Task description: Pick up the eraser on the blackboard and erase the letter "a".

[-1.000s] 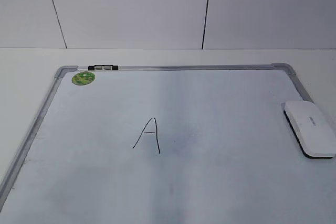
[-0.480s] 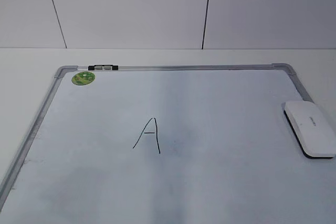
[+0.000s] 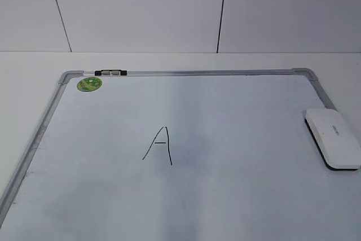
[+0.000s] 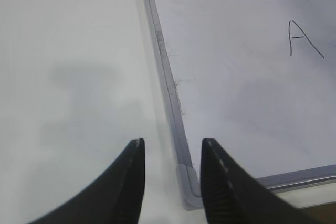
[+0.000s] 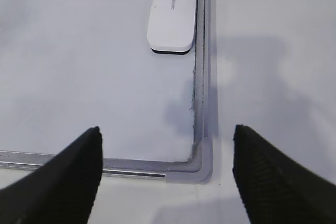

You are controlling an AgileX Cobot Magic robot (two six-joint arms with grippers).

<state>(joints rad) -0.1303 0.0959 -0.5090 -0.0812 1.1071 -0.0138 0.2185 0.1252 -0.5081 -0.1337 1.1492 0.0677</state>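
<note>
The blackboard (image 3: 242, 117) is a white board with a grey frame and a green sticker (image 3: 89, 83). A tall capital "A" (image 3: 160, 145) is written in its middle; no lowercase "a" shows anywhere. The capital also shows in the left wrist view (image 4: 303, 38). The white eraser (image 3: 333, 137) lies flat at the board's right edge, also in the right wrist view (image 5: 171, 16). My left gripper (image 4: 170, 148) is open and empty above the board's near left corner. My right gripper (image 5: 167, 135) is wide open and empty above the near right corner, well short of the eraser.
The board lies on a white table (image 3: 34, 77) with a white panelled wall (image 3: 141, 9) behind. A small black and white clip (image 3: 111, 73) sits on the far frame. Neither arm shows in the exterior view.
</note>
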